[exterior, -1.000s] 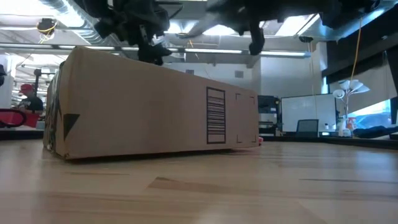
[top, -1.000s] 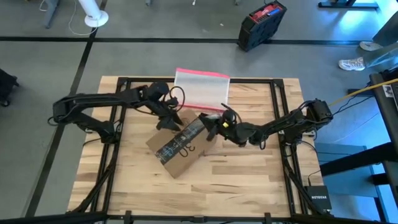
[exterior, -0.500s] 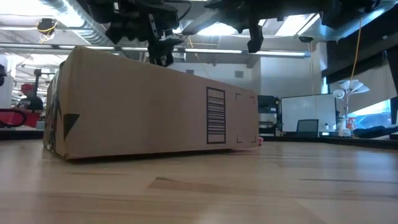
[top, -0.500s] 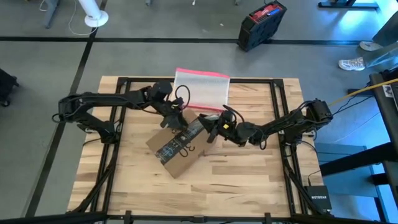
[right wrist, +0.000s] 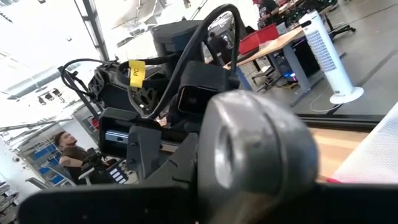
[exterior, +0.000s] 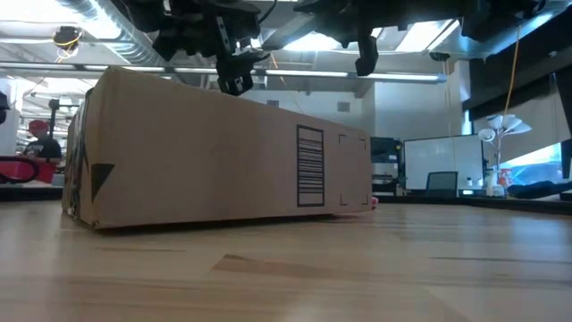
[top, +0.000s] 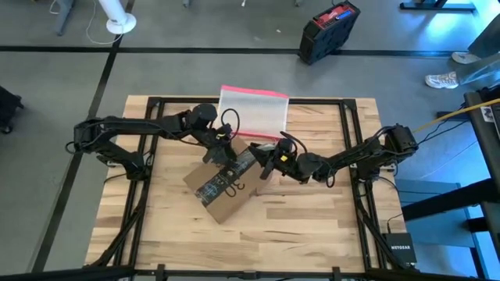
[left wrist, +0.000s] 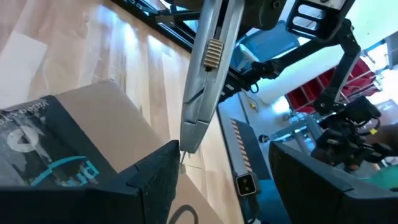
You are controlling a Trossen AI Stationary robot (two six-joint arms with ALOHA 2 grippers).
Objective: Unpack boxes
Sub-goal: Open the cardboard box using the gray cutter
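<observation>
**Two grippers over one sealed box**

One brown cardboard box (top: 223, 185) lies slantwise near the middle of the counter (top: 312, 234), its black printed tape strip (top: 228, 176) facing up and unbroken. Over the last second the left gripper (top: 221, 151) has slid from the box's outer edge inward along its far end, and now hangs just above the tape with its fingers part open; from the low view it sits close over the top face. The right gripper (top: 267, 162) has not moved: it holds a grey metal tool (left wrist: 202, 81), pinched between its fingers, whose tip points about level toward the left gripper, as the left wrist view shows.

My reading is that the left arm is reaching for the tool's tip above the box before the tool cuts the tape, so opening has barely begun.

Just behind the box lies a clear pouch with a pink-red edge (top: 251, 109), close to both grippers. They crowd one end of the box, a collision risk. A black and red case (top: 329, 30) stands on the floor, well clear.
</observation>
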